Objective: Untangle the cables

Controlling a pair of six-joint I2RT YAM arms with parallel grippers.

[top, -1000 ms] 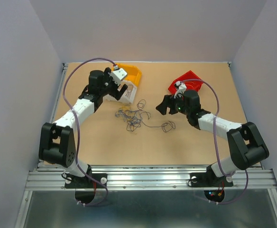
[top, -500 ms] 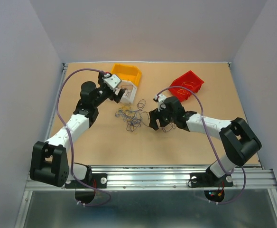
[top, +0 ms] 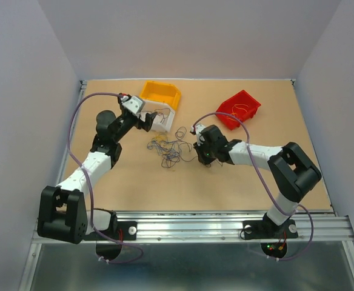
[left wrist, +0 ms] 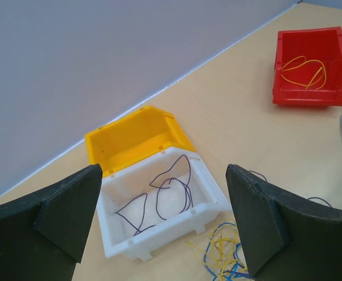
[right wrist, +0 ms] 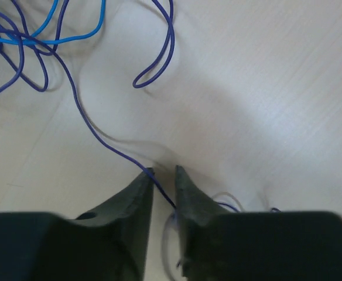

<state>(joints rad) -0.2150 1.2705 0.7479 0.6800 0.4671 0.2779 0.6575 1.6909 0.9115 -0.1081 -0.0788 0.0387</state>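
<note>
Right gripper (right wrist: 162, 175) is down at the table (right wrist: 264, 88), its two black fingers (right wrist: 133, 199) standing almost together. One purple strand (right wrist: 95, 132) runs through the narrow slit between their tips; I cannot tell whether it is truly pinched. The strand leads ahead and to the left of the tips into the rest of the cables (top: 168, 148), a loose tangle of purple, blue and yellow wires lying on the table between the two grippers.

Left gripper (left wrist: 164, 175) hangs above the table with its jaws spread wide and nothing between them. Just below and ahead of it sits a white bin (left wrist: 159, 237) with a few purple wires (left wrist: 174, 187) in it, and a yellow bin (left wrist: 130, 137) sits right against its far side. Some yellow and blue strands (left wrist: 223, 257) lie just beside the white bin, under the right-hand finger. Farther off to the right stands a red bin (left wrist: 308, 96) holding an orange-yellow loop (left wrist: 303, 70).
</note>
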